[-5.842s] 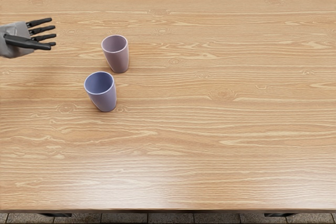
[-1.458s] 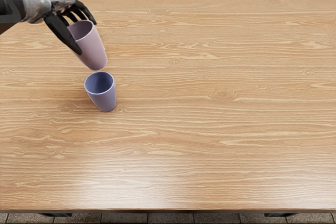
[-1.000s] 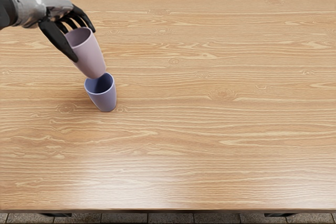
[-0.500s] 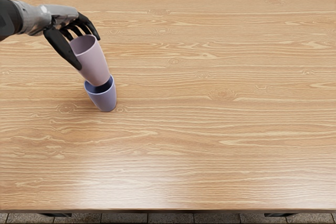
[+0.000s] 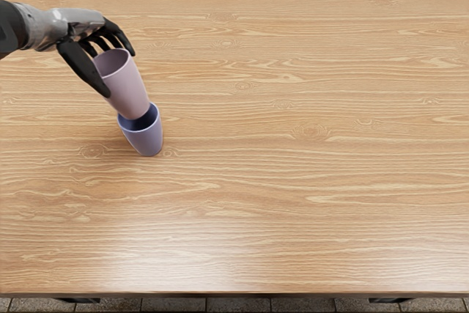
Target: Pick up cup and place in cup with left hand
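Observation:
My left hand [image 5: 117,70], coming in from the upper left, grasps the pink cup [image 5: 127,89] near its rim, thumb on the near side and fingers behind. That cup tilts, its base toward the lower right. Its bottom overlaps the rear left part of the mouth of the blue cup [image 5: 145,137], which stands upright on the table; whether the base is inside the rim or just above it, I cannot tell.
The wooden table [image 5: 293,181] fills most of the view, its near edge running along the bottom. A grey wall shows beyond the far edge.
Since the earliest frame my left hand has taken hold of the pink cup and carried it left. Lately it came down toward the blue cup, then shifted slightly left. The blue cup has stayed put.

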Motion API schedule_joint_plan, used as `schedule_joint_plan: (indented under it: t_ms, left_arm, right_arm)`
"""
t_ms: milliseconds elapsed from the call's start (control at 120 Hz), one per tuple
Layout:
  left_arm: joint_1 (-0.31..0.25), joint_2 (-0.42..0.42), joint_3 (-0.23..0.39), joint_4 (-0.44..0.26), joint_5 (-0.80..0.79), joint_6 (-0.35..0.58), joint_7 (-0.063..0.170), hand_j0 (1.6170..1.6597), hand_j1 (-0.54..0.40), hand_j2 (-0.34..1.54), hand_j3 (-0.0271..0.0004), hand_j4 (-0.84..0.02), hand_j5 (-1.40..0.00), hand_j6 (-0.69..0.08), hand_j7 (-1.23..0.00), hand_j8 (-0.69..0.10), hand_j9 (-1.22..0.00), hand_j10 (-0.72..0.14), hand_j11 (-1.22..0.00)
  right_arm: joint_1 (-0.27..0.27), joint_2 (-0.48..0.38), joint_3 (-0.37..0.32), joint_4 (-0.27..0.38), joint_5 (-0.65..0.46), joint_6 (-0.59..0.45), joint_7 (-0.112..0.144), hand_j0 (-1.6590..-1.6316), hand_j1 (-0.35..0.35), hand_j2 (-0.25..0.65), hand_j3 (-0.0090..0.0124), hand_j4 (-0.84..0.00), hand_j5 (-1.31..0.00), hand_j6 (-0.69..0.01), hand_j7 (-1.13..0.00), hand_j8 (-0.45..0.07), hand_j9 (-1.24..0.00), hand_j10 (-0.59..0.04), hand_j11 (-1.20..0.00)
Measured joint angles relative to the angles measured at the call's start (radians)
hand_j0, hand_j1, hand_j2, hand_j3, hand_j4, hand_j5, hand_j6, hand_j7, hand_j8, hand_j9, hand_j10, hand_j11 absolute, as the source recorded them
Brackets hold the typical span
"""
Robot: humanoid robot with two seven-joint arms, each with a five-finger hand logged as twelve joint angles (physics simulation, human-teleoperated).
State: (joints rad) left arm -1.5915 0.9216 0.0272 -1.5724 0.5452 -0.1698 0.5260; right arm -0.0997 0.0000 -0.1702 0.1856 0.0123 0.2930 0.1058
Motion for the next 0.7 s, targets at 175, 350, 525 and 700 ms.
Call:
schedule_joint_plan:
  t_ms: [175, 350, 525, 700]
  left_arm:
    - [0.010, 0.000, 0.000, 0.000, 0.000, 0.000, 0.000, 1.6532, -0.084, 0.08, 0.0000, -0.445, -0.73, -0.294, -0.73, -0.291, -0.71, -0.443, -0.72]
    - [0.015, -0.006, 0.000, 0.000, 0.000, 0.000, 0.000, 1.6529, -0.054, 0.05, 0.0000, -0.452, -0.72, -0.303, -0.72, -0.297, -0.70, -0.447, -0.72]
    - [0.022, -0.013, -0.001, 0.000, 0.000, 0.000, 0.000, 1.6532, -0.073, 0.06, 0.0000, -0.452, -0.72, -0.306, -0.72, -0.302, -0.70, -0.453, -0.71]
    - [0.024, -0.007, -0.002, 0.000, 0.001, 0.003, -0.001, 1.6535, -0.069, 0.06, 0.0000, -0.451, -0.70, -0.304, -0.70, -0.301, -0.68, -0.448, -0.69]
  right_arm:
    - [0.000, 0.000, 0.000, 0.000, 0.000, 0.000, 0.000, -1.6581, -0.335, -0.002, 0.0000, -0.011, -0.01, -0.011, -0.01, -0.011, -0.01, -0.011, -0.01]
    - [0.000, 0.000, 0.000, 0.000, 0.000, 0.000, 0.000, -1.6581, -0.335, -0.002, 0.0000, -0.011, -0.01, -0.011, -0.01, -0.011, -0.01, -0.011, -0.01]
    - [0.000, 0.000, 0.000, 0.000, 0.000, 0.000, 0.000, -1.6581, -0.335, -0.002, 0.0000, -0.011, -0.01, -0.011, -0.01, -0.011, -0.01, -0.011, -0.01]
    - [0.000, 0.000, 0.000, 0.000, 0.000, 0.000, 0.000, -1.6581, -0.335, -0.002, 0.0000, -0.011, -0.01, -0.011, -0.01, -0.011, -0.01, -0.011, -0.01]
